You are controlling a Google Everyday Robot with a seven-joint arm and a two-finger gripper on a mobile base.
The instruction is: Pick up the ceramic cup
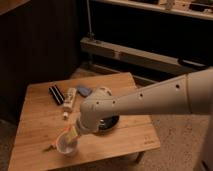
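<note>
Although your pincer [75,133] hangs right at the rim of the small white round ceramic cup [66,146], whether it is clenched cannot be told. That cup rests on the pale wooden table [131,137], not yet lifted, so the lift remains.

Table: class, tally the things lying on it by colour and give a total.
White: 2, cup, tube
Black: 2, bowl, bar
Blue-grey: 1, pad
Unclear colour: 1, small bit beside the cup
Total: 6
The gripper, not counted, hovers just above the cup.
</note>
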